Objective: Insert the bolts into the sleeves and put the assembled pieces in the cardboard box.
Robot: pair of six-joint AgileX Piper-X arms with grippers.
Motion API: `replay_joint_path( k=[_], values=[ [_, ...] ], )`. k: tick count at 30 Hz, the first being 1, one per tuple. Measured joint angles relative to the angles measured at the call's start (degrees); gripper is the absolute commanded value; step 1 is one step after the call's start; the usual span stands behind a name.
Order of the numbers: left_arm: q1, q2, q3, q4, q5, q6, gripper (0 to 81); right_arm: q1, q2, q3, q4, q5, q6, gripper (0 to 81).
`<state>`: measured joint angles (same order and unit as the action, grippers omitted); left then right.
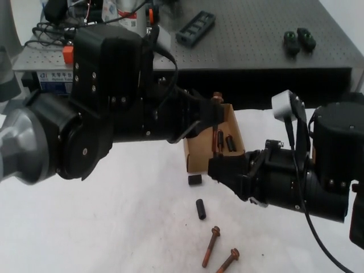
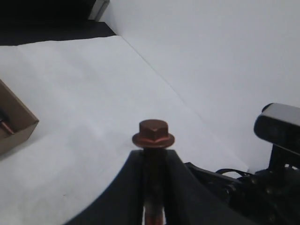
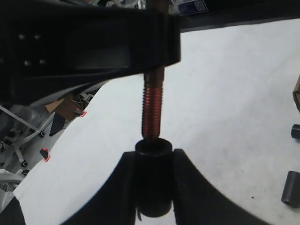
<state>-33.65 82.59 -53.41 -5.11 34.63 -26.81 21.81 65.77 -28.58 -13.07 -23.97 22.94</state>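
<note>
— While the left tool [image 2: 153, 157] grips the bolt [image 2: 153, 133] under its head, where is the sleeve [image 3: 153, 185]?
— Clamped in the right tool [image 3: 153, 161], mouth at the bolt's tip.
— The risk?
— A small tilt could, I think, jam the thread on the rim or push the sleeve loose. The right wrist view shows that meeting; the left wrist view, the head and the cardboard box [image 2: 18, 129] near its tool.

The bolt [image 2: 153, 136] is coppery red-brown, its threaded shank a brighter orange. The sleeve [image 3: 153, 180] is matt black. The cardboard box [image 1: 196, 158] is plain tan. In front of the box, loose sleeves [image 1: 201, 209] are black and loose bolts [image 1: 211, 245] rusty copper, on a white sheet [image 1: 114, 227]. Beyond the box, a board [image 1: 256, 40] is dark grey with a regular dot grid.
</note>
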Motion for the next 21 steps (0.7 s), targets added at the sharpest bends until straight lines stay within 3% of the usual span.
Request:
replay_joint_path(
  k=[21],
  values=[
    [0.1,0.0,0.0,-0.7,4.3,-1.3,0.6,0.3,0.6,0.4,-5.1,1.5,0.8,1.1]
  ],
)
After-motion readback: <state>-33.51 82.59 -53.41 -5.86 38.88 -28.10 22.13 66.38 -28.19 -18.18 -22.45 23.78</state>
